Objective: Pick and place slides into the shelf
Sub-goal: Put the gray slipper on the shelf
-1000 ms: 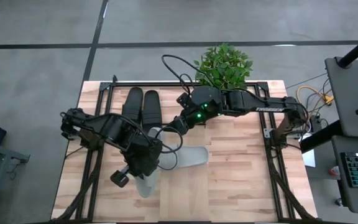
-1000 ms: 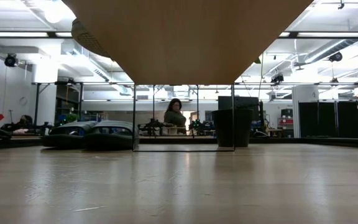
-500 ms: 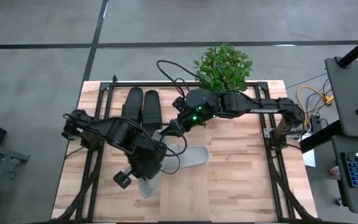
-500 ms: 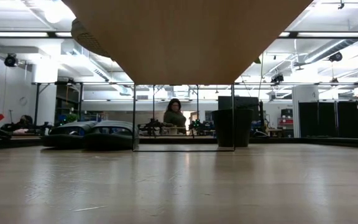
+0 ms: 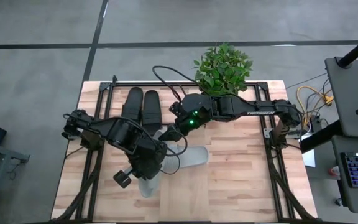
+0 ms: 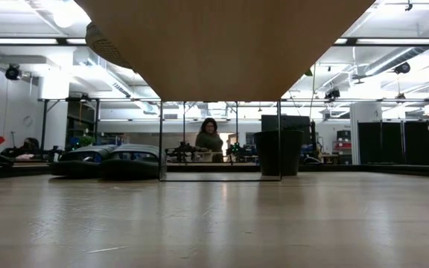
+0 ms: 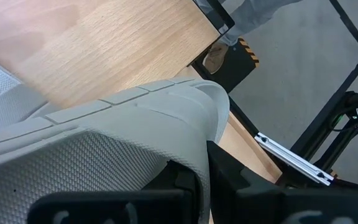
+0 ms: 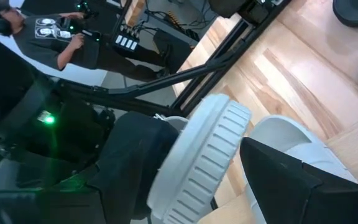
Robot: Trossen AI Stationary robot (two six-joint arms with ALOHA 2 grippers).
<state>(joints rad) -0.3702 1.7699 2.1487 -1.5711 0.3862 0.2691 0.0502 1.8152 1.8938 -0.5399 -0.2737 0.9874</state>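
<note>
My left gripper point(image 5: 145, 163) point(image 7: 205, 171) is shut on one pale grey slide point(image 5: 145, 185), which stands tilted on its edge in the right wrist view point(image 8: 207, 155). My right gripper point(image 5: 166, 132) point(image 8: 188, 155) is open, its fingers on either side of that slide's far end. The second grey slide point(image 5: 192, 157) point(image 8: 291, 140) lies flat on top of the shelf beside them. The black pair point(image 5: 142, 107) point(image 6: 106, 160) lies side by side near the far edge. A wood panel on thin black bars point(image 6: 222, 45), the shelf, spans the top of the low view. That view shows neither gripper. My left gripper pinches the grey slide's wide strap at its edge point(image 7: 213, 134) between its two fingers point(image 7: 229, 180), about midway along the slide, coming from above. The slide is tilted onto its side, its ends sticking out toward the far and near edges. My right gripper has one finger point(image 8: 278, 180) close beside the ribbed sole point(image 8: 219, 143); whether it touches, I cannot tell.
A potted plant point(image 5: 224, 65) point(image 6: 274, 152) stands at the far edge, right of the black slides. Black arm frames point(image 5: 95, 180) point(image 5: 278, 174) run along both sides of the table. Bare wood lies to the right of the flat grey slide. People show in the room behind.
My right gripper has moved toward the table's left and slightly nearer, closing in on the far end of the slide that my left gripper holds. The left gripper and its slide have shifted only slightly.
</note>
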